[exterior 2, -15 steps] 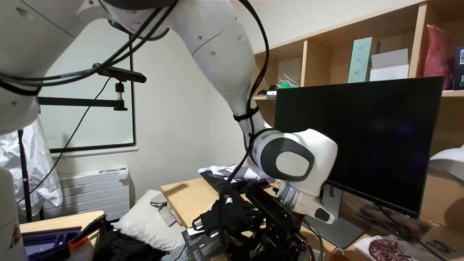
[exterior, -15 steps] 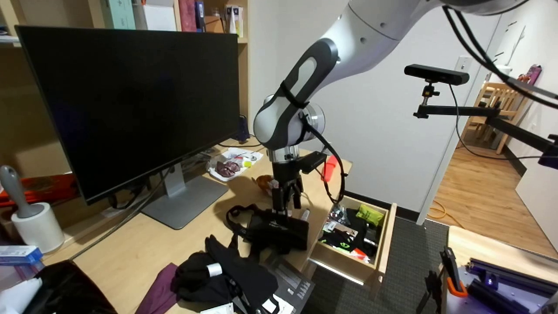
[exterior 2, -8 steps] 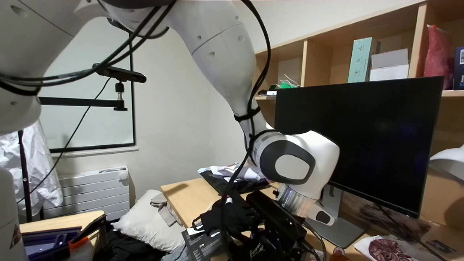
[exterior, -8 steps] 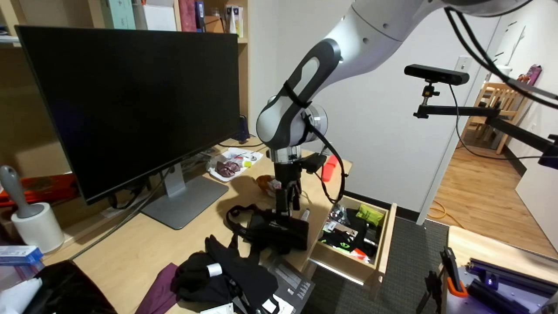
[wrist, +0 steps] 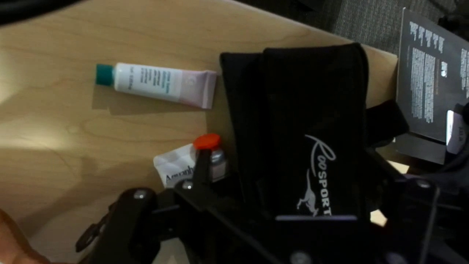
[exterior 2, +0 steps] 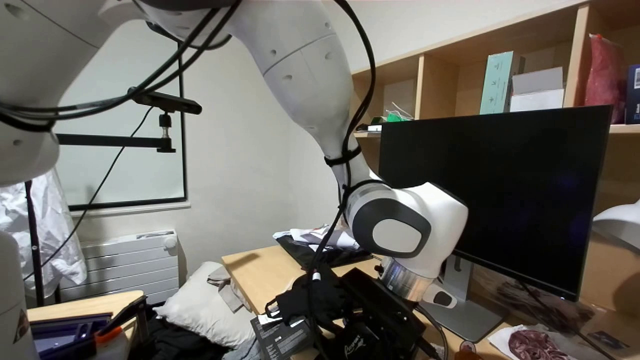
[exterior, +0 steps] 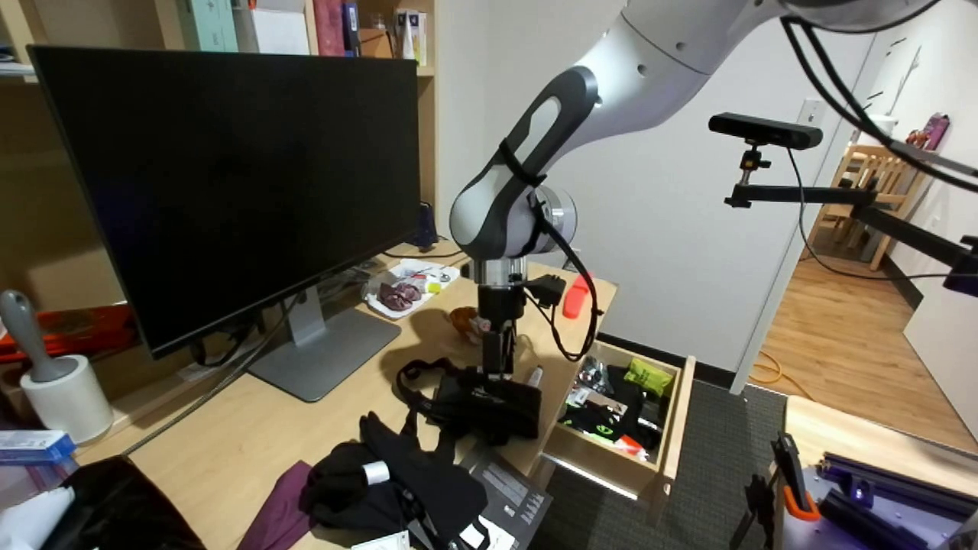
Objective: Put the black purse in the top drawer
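- One gripper [exterior: 497,368] points down over one desk [exterior: 252,435]; its two fingers [wrist: 202,165] stand wide apart, clamped on nothing.
- One black purse [wrist: 311,91] shows between them in the wrist view; whether either finger touches it cannot be told.
- White printing on the purse reads "RooSPORT", next to one white kangaroo figure. The purse lies on the desk, near the edge on the drawer side.
- One looped black strap [exterior: 410,397] lies against the purse; whether it is joined to it cannot be told.
- One small tube [wrist: 150,82] with a green cap lies just beside the purse, its fine print too blurred to read.
- One small bottle with an orange-red cap [wrist: 207,141] touches one white packet [wrist: 175,165], whose dark lettering is upside down and partly covered.
- One dark box [wrist: 421,84] carries lines of pale print, too small to read.
- One heap of black items [exterior: 397,489] bears at least two white tags; one purple cloth [exterior: 279,508] sticks out beside it.
- One top drawer [exterior: 674,422], pulled out at the desk's side, holds one yellow-green packet [exterior: 648,376] among other things.
- One monitor [exterior: 237,191] stands on one gray base [exterior: 325,355].
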Controlling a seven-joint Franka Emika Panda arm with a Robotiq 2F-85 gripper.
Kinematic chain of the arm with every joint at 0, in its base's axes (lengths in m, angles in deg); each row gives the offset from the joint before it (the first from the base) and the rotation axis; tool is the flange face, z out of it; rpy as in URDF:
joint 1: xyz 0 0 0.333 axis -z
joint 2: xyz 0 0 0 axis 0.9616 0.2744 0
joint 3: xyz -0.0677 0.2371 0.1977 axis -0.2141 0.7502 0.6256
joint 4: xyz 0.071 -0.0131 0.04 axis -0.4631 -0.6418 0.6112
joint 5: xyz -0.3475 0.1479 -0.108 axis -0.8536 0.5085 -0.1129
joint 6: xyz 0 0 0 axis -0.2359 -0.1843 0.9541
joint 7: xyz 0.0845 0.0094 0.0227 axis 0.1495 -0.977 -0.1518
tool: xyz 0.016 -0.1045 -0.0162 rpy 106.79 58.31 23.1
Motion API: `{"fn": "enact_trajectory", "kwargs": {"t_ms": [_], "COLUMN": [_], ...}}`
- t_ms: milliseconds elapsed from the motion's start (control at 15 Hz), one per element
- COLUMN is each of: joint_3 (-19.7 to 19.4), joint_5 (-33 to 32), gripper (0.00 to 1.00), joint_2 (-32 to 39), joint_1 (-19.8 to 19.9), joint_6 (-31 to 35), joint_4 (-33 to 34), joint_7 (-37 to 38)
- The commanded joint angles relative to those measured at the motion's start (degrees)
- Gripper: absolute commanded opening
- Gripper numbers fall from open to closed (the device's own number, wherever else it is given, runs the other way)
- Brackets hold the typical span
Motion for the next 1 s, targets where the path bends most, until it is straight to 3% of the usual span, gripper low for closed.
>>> {"fn": "enact_trajectory", "kwargs": {"t_ms": [0,600,733,933], "joint_3": [1.3,1.2,1.1,0.9], "joint_5": [2.5,4.4,4.6,4.5], "gripper": [1.0,1.0,0.74,0.53], "joint_2": [-0.3,-0.1,0.0,0.0], "joint_1": [1.4,1.3,1.2,1.1], "joint_6": [1.3,-0.4,-0.7,-1.0], "joint_4": [-1.0,-0.8,-0.8,-0.8], "joint_7": [-5.1,-9.5,-9.8,-9.5]}}
